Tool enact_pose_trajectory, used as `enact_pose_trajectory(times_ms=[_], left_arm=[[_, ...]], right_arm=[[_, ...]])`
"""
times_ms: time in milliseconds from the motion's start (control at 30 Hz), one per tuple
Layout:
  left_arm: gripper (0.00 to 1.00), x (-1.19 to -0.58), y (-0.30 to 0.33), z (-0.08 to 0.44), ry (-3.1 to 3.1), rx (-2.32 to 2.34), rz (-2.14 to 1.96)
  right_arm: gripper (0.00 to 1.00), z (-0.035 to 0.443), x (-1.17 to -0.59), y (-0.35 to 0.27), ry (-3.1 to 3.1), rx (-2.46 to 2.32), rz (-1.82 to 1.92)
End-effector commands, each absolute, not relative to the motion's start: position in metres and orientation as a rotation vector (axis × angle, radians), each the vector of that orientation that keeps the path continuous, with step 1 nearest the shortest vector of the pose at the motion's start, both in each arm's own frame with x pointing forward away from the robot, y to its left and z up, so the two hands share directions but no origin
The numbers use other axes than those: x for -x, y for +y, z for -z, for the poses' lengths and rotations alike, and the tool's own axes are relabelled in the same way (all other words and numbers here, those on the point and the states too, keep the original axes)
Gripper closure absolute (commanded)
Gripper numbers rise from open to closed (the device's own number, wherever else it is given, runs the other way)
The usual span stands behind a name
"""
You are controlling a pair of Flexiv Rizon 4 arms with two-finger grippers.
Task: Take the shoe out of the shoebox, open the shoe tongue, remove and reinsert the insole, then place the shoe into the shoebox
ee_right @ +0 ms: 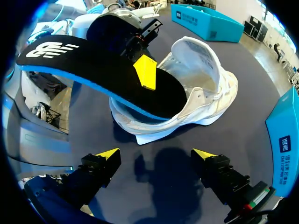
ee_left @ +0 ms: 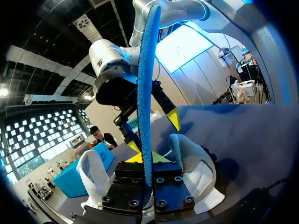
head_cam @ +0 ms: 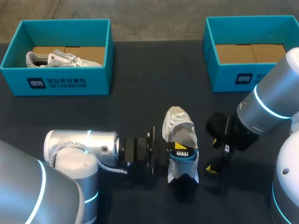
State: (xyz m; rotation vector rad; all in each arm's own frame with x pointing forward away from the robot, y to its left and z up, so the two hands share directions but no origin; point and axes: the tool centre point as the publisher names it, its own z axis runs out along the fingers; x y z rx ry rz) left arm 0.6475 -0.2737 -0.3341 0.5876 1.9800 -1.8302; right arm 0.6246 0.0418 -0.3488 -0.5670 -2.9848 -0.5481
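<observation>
Pinching insole point(ee_left: 145, 84) edge-on, left gripper point(ee_left: 148, 157) hides shoe's middle; right gripper point(ee_right: 155, 155) wide at shoe's 3 o'clock.

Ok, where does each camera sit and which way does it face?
Head view: above and behind, looking down on the table; left arm and right arm show.
Left wrist view: on the left arm, along the left gripper, shut on the insole.
Right wrist view: on the right arm, past the open right gripper, facing the shoe.
All share shoe and insole.
</observation>
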Motion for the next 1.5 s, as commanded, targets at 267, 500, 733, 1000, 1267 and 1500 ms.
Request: enact_pose_trajectory(times_ms=[267,500,733,1000,1267,1500], left_arm=[[1.00,-0.658,-0.279,0.343,2.026,-0.594,1.789],[1.00,-0.662,-0.279,0.348,2.048,-0.593,1.761],[1.00,-0.657,-0.279,0.348,2.071,-0.595,1.769],[0.84,-0.649,-0.278,0.341,2.074,-0.596,1.777],[0.80,-0.645,-0.276,0.336,2.077,-0.583,1.767],[0.72,-0.639,-0.275,0.325,2.073,-0.589,1.743]], right_arm=[[0.00,0.349,-0.624,0.042,-2.988,0.569,0.546],[0.00,0.349,-0.624,0.042,-2.988,0.569,0.546],[0.00,0.349,-0.624,0.042,-2.988,0.569,0.546],[0.00,0.349,-0.624,0.042,-2.988,0.569,0.546],[0.00,0.349,-0.624,0.042,-2.988,0.569,0.546],[0.00,0.349,-0.624,0.042,-2.988,0.569,0.546]])
